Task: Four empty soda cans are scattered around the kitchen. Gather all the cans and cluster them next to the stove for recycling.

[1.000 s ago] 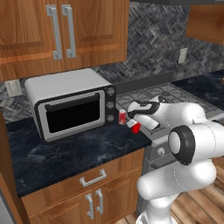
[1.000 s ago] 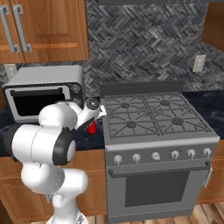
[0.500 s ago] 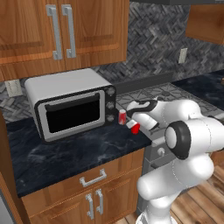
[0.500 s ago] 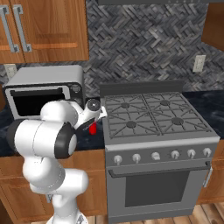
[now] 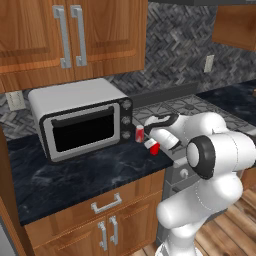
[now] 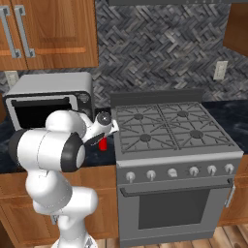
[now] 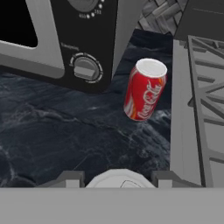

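Black marbled countertop (image 7: 52,131) carried a red-and-white soda can (image 7: 145,89) upright between the silver toaster oven (image 5: 80,117) and the stainless gas stove (image 6: 169,133), under orange-brown wooden cabinets (image 5: 70,35). My gripper (image 7: 118,177) clasped a plain red soda can (image 5: 154,148).

White arm beside stove (image 6: 169,140), red can (image 6: 102,144) (partly hidden) below gripper (image 6: 107,130)
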{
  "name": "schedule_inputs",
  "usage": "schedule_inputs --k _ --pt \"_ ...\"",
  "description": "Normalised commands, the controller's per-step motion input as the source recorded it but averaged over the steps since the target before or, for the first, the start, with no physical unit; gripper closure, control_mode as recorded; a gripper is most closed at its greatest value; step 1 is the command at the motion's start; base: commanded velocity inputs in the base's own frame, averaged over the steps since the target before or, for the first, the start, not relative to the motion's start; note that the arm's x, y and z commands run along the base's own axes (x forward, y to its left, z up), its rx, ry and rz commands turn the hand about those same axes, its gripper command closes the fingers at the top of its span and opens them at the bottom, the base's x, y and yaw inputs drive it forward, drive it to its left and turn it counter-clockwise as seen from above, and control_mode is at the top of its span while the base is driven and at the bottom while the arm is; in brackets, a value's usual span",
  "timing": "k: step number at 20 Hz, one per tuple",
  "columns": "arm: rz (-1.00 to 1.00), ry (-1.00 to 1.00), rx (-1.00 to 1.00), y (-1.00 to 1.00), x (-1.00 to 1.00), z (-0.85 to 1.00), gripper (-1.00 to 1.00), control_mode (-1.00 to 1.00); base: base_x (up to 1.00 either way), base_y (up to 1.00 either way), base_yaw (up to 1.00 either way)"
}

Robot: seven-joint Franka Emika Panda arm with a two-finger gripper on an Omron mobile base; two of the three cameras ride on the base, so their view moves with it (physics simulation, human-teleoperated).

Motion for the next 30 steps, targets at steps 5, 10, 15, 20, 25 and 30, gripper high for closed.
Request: schedule_inputs --k 5,10,15,20,25,30 --pt "0.00 0.00 0.00 0.00 0.00 -0.11 1.00 -1.00 0.00 0.00 0.00" --pt "0.00 0.00 0.00 0.00 0.00 -0.10 1.00 -1.00 0.00 0.00 0.00" --pt "0.00 0.00 0.00 0.00 0.00 -0.12 1.00 -1.00 0.00 0.00 0.00" --pt "0.00 0.00 0.00 0.00 0.04 -0.14 1.00 -1.00 0.00 0.00 0.00" --pt "0.00 0.00 -0.01 0.00 0.05 -0.19 1.00 -1.00 0.00 0.00 0.00" --pt "0.00 0.00 -0.03 0.00 0.03 -0.28 1.00 -1.00 0.00 0.00 0.00"
